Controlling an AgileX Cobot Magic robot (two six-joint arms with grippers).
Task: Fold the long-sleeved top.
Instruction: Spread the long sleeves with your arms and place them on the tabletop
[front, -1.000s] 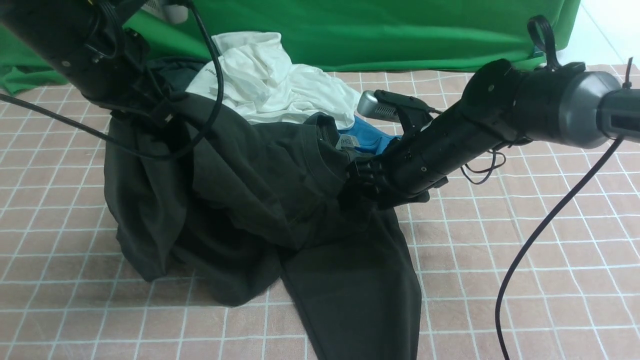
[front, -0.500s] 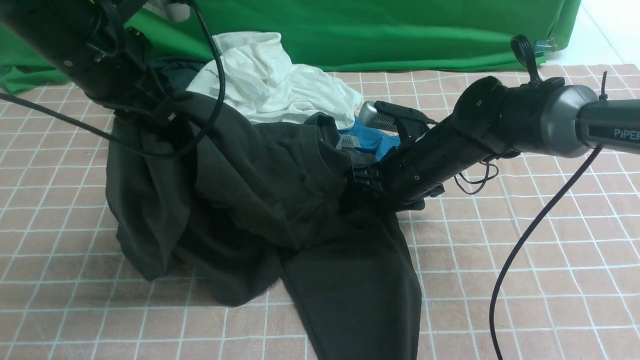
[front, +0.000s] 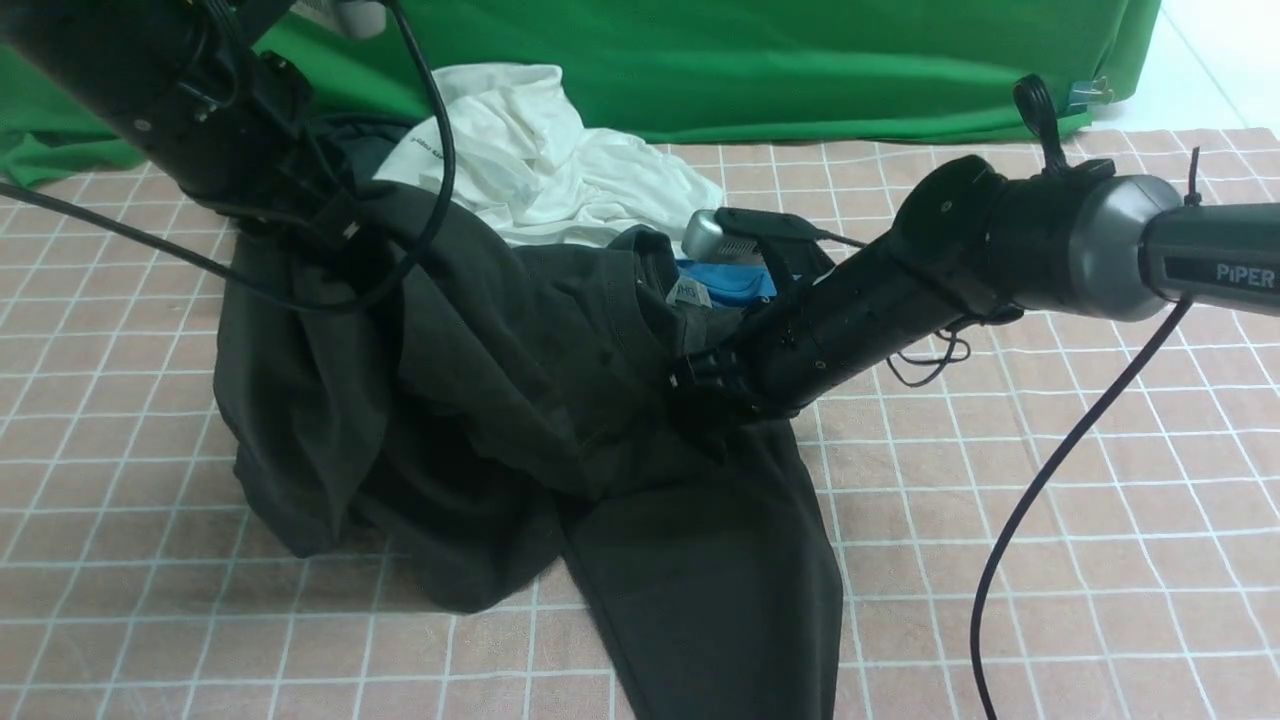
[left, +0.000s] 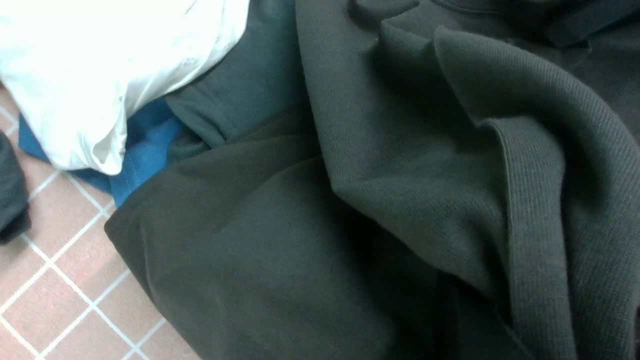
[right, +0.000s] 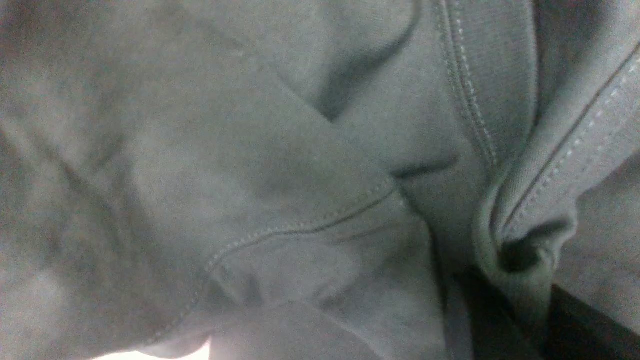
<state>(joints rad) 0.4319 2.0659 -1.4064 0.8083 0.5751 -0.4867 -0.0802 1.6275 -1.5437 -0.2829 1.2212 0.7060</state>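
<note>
The long-sleeved top (front: 470, 400) lies heaped on the checked tablecloth (front: 1050, 520), in front of a white shirt (front: 540, 160) — one edge hangs from the left gripper (front: 335, 235), clamped on it. The right gripper (front: 700, 395) is buried in folds near the collar, so its grip cannot be told.

The long-sleeved top (front: 480, 400) is matte black knit cloth, ribbed along one edge; the tablecloth (front: 1050, 560) looks kinda coarse, towel-like.
</note>
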